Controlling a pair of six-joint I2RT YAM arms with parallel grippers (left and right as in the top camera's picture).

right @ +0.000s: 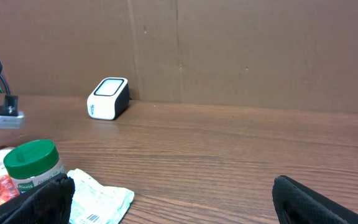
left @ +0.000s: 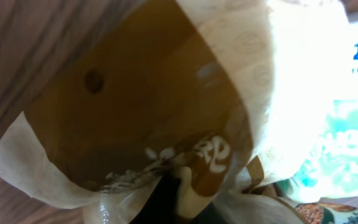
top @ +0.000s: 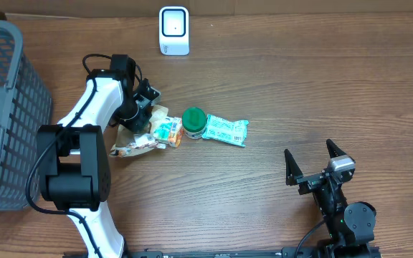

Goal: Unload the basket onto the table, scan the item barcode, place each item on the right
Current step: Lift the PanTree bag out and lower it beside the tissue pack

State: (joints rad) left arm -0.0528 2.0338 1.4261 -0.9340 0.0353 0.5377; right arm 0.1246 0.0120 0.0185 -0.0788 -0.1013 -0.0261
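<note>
We note the right gripper (top: 308, 149) spread wide at the near edge, with bare table (top: 321, 79) around it. Mid-table, the left gripper (top: 148, 100) is pressed together, pinching a tan pouch (left: 135, 99) beside the jar (top: 193, 119). The arm hides the pouch's long axis; we cannot tell. The basket (top: 20, 79) hems the left edge. The scanner (top: 173, 30) stands at the far edge.

Left arm (top: 92, 104): white links, black joint housings (top: 70, 172), black cable (top: 29, 188) alongside; right arm (top: 350, 215) all black, silver wrist plate (top: 341, 164), right gripper (top: 309, 148) with tapered black fingers (top: 291, 166).
</note>
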